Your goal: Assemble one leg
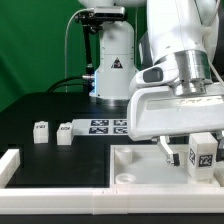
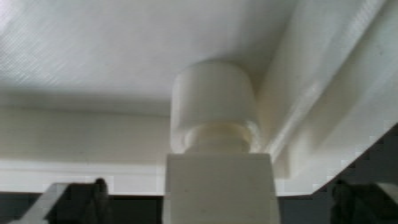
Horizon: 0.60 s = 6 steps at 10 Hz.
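One leg (image 1: 203,151), a small white block with a black-and-white tag, stands upright on the large white panel (image 1: 135,165) at the exterior view's right. My gripper (image 1: 199,157) is lowered over it, with one finger (image 1: 164,149) showing beside it. In the wrist view the leg (image 2: 217,140) runs down the middle, its rounded end toward the panel (image 2: 107,60). My gripper (image 2: 217,202) straddles it, open. The dark fingers (image 2: 75,197) stand apart from the leg with gaps on both sides. Two more legs (image 1: 40,131) (image 1: 64,131) stand on the black table at the left.
The marker board (image 1: 108,126) lies behind the panel near the robot base (image 1: 112,70). A white rail (image 1: 10,166) lies at the left and another white bar (image 1: 60,203) runs along the front edge.
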Motion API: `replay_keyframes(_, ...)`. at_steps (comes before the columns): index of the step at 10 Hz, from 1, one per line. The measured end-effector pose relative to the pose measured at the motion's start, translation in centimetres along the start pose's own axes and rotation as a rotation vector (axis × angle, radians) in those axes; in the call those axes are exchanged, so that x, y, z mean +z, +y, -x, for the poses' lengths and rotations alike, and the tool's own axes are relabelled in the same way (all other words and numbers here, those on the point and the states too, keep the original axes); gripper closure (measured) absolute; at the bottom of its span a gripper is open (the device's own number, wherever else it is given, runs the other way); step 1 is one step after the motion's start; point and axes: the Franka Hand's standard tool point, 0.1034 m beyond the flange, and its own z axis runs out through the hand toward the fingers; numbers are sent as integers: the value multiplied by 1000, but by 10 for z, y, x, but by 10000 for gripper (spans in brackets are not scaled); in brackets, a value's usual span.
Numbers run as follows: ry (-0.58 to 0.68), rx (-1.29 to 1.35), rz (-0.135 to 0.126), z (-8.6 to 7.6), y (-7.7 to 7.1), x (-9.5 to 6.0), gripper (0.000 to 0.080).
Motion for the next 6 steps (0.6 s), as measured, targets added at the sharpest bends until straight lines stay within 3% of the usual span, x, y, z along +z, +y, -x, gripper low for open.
replay_keyframes(6,-2,1,1,1,1,1,151)
